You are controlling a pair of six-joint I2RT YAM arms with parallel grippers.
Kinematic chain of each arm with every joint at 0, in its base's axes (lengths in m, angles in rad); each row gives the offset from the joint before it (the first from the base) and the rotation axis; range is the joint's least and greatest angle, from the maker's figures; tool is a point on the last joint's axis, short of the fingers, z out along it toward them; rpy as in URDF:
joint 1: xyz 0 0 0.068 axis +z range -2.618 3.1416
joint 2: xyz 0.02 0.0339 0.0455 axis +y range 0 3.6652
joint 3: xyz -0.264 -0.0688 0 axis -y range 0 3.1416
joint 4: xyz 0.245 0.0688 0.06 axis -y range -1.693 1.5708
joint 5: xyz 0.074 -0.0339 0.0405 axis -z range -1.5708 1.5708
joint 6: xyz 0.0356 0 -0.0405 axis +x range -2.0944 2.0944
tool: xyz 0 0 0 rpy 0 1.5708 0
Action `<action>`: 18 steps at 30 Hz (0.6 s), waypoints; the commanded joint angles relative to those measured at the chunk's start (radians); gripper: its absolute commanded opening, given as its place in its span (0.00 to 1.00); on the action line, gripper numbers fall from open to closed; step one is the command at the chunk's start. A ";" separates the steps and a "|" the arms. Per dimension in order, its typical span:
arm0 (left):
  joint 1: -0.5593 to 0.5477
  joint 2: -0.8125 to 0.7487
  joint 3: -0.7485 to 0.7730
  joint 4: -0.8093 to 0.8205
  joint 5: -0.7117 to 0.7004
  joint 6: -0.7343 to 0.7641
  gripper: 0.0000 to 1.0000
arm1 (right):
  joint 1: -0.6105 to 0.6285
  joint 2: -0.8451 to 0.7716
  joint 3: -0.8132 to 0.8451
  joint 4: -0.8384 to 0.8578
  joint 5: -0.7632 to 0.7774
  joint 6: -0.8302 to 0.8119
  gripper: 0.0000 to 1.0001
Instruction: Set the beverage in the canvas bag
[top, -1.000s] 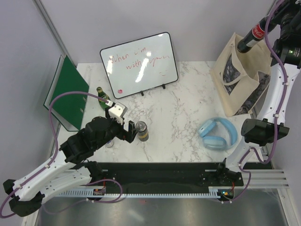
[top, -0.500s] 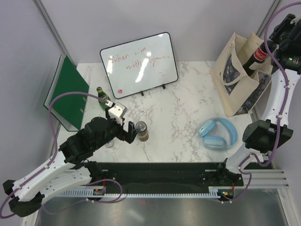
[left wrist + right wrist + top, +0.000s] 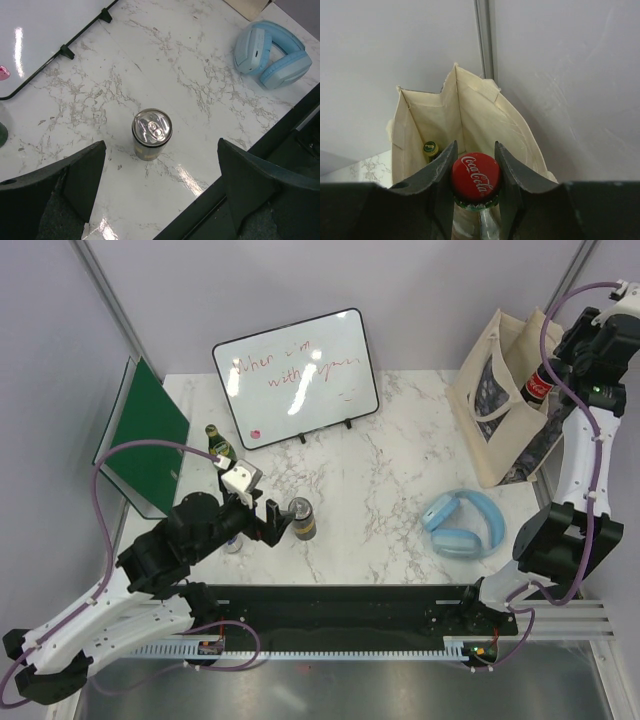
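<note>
A cola bottle (image 3: 537, 387) with a red cap (image 3: 475, 176) hangs upright in the mouth of the cream canvas bag (image 3: 495, 415), its lower part inside. My right gripper (image 3: 475, 146) is shut on the bottle's neck just under the cap. Deeper in the canvas bag (image 3: 470, 110) stands another bottle with a green cap (image 3: 430, 148). A drink can (image 3: 151, 132) stands on the marble table, just beyond the fingertips of my left gripper (image 3: 161, 166). The left gripper (image 3: 278, 522) is open wide and holds nothing. A green glass bottle (image 3: 216, 443) stands at the table's left.
Blue headphones (image 3: 462, 523) lie on the table in front of the bag. A whiteboard (image 3: 296, 376) leans on its stand at the back. A green folder (image 3: 143, 435) stands against the left wall. The black mounting rail (image 3: 340, 605) runs along the near edge.
My right gripper has come down with the cola bottle, from above the bag into its mouth. The left arm has barely shifted and the can has stayed put.
</note>
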 commanded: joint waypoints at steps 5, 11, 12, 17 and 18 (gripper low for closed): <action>0.003 -0.005 0.002 0.042 0.020 0.027 1.00 | -0.001 -0.090 -0.059 0.382 -0.055 -0.018 0.00; 0.004 -0.001 0.001 0.044 0.013 0.027 1.00 | -0.001 -0.075 -0.142 0.454 -0.078 -0.026 0.00; 0.004 -0.001 -0.001 0.042 0.013 0.027 1.00 | 0.001 -0.068 -0.147 0.457 -0.081 -0.026 0.00; 0.004 -0.007 0.001 0.044 0.003 0.028 1.00 | 0.004 -0.039 -0.211 0.511 -0.098 -0.023 0.00; 0.004 -0.008 0.001 0.042 0.003 0.028 1.00 | 0.004 -0.036 -0.222 0.524 -0.118 -0.029 0.00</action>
